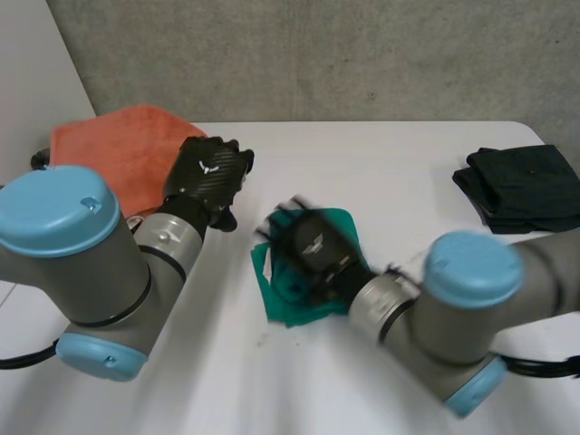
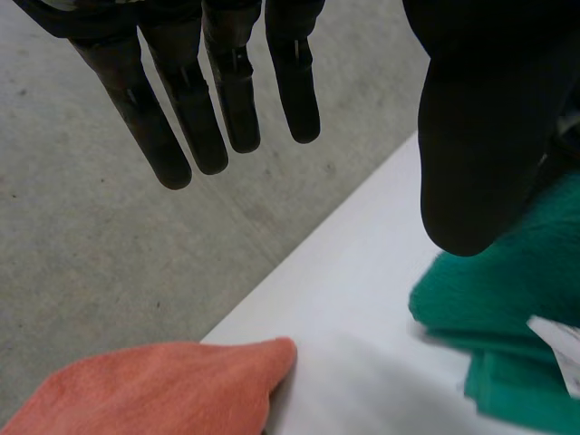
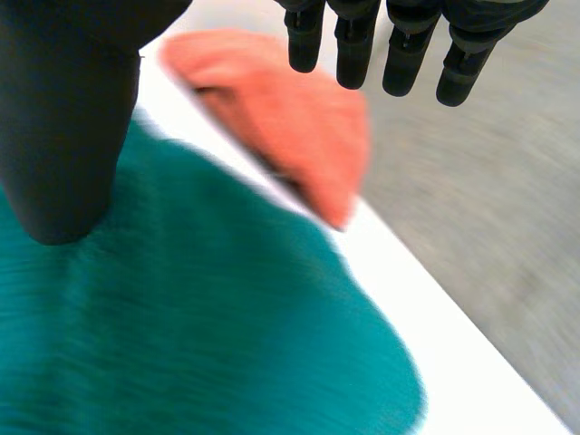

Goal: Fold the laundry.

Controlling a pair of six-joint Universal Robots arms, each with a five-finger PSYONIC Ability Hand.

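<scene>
Your right hand (image 1: 313,246) hovers spread wide over the bunched green cloth (image 1: 343,225) on the table (image 1: 381,154), probably lining up a grab. Your left hand (image 1: 210,172) hangs open and empty by the orange towel (image 1: 113,145), out of the way.

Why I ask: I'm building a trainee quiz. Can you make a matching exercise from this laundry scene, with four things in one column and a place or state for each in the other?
Things:
1. orange cloth
2. green cloth
3. dark folded garment
4. left hand

Places or states:
A. mid-table, under the right hand
B. near the table's right edge
C. open, holding nothing
D. at the table's far left corner

Pairs: 1-D, 2-A, 3-B, 4-C
</scene>
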